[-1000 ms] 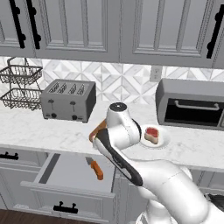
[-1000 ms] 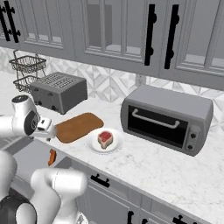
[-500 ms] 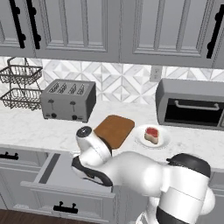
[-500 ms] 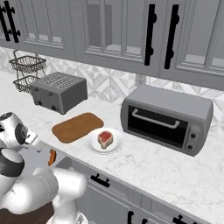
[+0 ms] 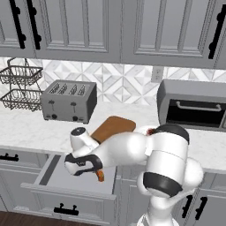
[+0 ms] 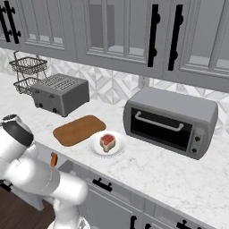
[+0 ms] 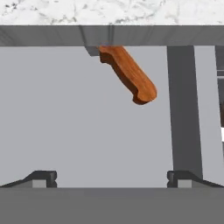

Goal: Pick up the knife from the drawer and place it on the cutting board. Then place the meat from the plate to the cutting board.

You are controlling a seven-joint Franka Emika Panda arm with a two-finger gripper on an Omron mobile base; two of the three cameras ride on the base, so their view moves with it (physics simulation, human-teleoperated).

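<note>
The knife (image 7: 129, 74) lies on the flat grey floor of the open drawer (image 7: 78, 122), its orange-brown handle pointing toward me and its blade mostly tucked under the counter edge. My gripper (image 7: 111, 179) is open, with the fingertips (image 7: 41, 178) wide apart short of the handle and nothing between them. From the left base view my gripper (image 5: 86, 170) hangs low over the drawer (image 5: 66, 194), just left of the knife (image 5: 100, 175). The cutting board (image 6: 79, 129) lies bare on the counter. Beside it the meat (image 6: 107, 141) sits on the white plate (image 6: 95, 147).
A toaster (image 5: 69, 101) stands behind the board, with wire baskets (image 5: 17, 88) to its left. The toaster oven (image 6: 170, 120) takes up the counter's right side. My own bent arm (image 5: 132, 152) crosses in front of the plate. The marble counter edge (image 7: 109, 11) overhangs the drawer's back.
My arm has swung from above the counter down into the open drawer, so the hand is now low beside the knife. The knife, board, meat and plate have stayed put.
</note>
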